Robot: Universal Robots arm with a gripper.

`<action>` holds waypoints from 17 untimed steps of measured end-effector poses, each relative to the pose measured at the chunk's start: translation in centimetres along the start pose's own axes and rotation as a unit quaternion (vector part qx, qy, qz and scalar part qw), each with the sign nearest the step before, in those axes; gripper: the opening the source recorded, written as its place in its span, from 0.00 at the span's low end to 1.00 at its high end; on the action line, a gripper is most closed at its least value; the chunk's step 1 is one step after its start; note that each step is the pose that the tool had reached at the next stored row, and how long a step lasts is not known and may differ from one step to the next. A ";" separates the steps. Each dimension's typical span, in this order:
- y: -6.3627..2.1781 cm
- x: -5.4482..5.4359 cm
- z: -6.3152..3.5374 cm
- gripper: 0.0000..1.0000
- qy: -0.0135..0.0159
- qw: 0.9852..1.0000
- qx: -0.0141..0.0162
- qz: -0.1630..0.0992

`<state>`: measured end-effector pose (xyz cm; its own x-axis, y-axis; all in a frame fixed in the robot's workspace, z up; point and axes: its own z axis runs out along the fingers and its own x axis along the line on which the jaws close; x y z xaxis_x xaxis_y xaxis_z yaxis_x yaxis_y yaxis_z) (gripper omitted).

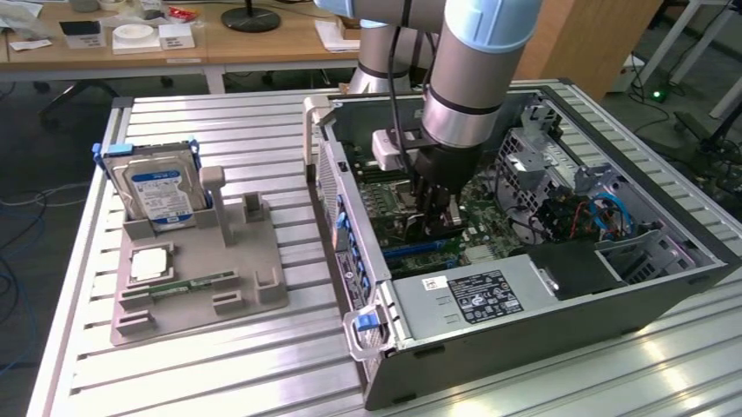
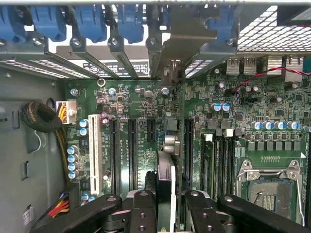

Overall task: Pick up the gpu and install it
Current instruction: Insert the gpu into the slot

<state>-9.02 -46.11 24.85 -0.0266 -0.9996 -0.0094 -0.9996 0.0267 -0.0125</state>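
My gripper (image 1: 437, 215) reaches down into the open computer case (image 1: 649, 282), over the green motherboard (image 1: 400, 187). In the wrist view its two black fingers (image 2: 143, 211) press on either side of the gpu (image 2: 165, 179), seen edge-on as a thin dark card standing upright. The card runs along an expansion slot toward the case's rear wall. Its pale metal bracket (image 2: 182, 39) stands at the rear openings among the blue latches (image 2: 92, 22). Whether the card is seated in the slot I cannot tell.
On the exterior view's left a grey holder (image 1: 232, 287) carries a silver hard drive with a blue label (image 1: 162, 193), a narrow green memory stick (image 1: 191, 282) and a small pale square part (image 1: 151, 263). Inside the case are the power supply (image 1: 475, 295), CPU socket (image 2: 269, 182) and cables (image 2: 41, 119).
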 end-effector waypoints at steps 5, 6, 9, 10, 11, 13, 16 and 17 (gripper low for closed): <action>0.00 -0.1 0.00 0.27 0.000 1.000 0.002 0.000; 0.00 -0.1 0.01 0.27 0.000 1.000 0.002 0.000; 0.00 -0.1 0.12 0.27 -0.001 1.000 0.002 0.000; 0.00 -0.1 0.17 0.27 -0.001 1.000 0.002 0.000; 0.01 -0.1 0.30 0.27 -0.001 1.000 0.002 0.000; 0.01 -0.1 0.45 0.27 -0.001 1.000 0.002 0.000; 0.08 -0.1 0.70 0.27 -0.001 1.000 0.002 0.000; 0.09 -0.1 0.77 0.27 -0.001 1.000 0.002 0.000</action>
<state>-9.10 -46.01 24.08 -0.0264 -0.9996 -0.0114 -0.9995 0.0266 -0.0166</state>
